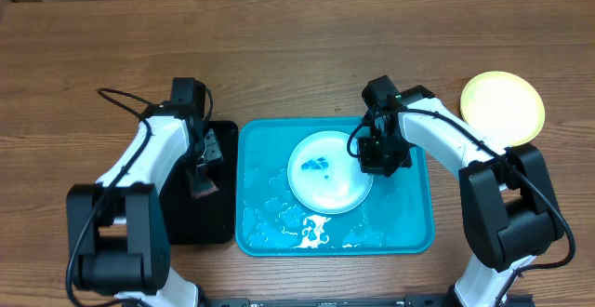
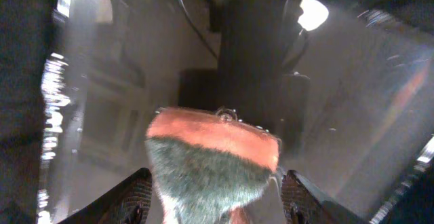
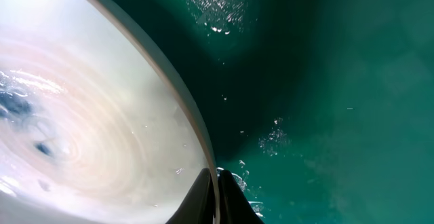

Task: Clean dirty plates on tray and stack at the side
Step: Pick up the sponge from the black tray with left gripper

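The right gripper (image 1: 376,153) blocks the right rim of the plate (image 1: 325,181) inside the tray (image 1: 256,233); its left rim stands free. The left gripper (image 1: 202,172) crowds the black tray (image 1: 218,223). The far tabletop (image 1: 279,56) lies open.

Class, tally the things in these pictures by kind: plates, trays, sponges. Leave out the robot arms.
Plates: 2, the pale blue plate and the yellow plate
Trays: 2, the blue tray and the black tray
Sponge: 1
Total: 5

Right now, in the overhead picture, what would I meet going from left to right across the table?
Black tray → blue tray holding the smudged plate → yellow-green plate on the wooden table.
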You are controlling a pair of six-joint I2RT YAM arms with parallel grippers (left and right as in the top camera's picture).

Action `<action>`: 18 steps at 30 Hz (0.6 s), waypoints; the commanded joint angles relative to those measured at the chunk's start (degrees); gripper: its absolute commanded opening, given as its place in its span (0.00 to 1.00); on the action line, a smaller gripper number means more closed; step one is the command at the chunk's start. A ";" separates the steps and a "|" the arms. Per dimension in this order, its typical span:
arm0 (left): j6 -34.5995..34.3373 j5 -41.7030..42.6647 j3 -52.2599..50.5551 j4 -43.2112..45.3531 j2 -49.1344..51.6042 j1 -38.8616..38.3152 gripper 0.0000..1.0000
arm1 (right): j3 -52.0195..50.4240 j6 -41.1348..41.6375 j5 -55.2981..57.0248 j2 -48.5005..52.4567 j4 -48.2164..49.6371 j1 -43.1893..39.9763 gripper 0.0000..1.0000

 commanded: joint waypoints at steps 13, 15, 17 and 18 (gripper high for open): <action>-2.73 2.78 -0.46 1.55 4.20 -0.22 0.49 | -0.17 0.24 -0.22 -0.09 -0.44 0.39 0.04; -2.73 2.75 -0.46 1.31 3.21 -0.22 0.53 | -0.17 0.24 -0.20 -0.09 -0.44 0.39 0.04; -2.75 2.60 -0.46 0.94 1.81 -0.22 0.65 | -0.17 0.22 -0.20 -0.09 -0.44 0.39 0.04; -2.73 2.60 -0.46 0.68 1.22 -0.22 0.66 | -0.17 0.20 -0.20 -0.09 -0.44 0.39 0.04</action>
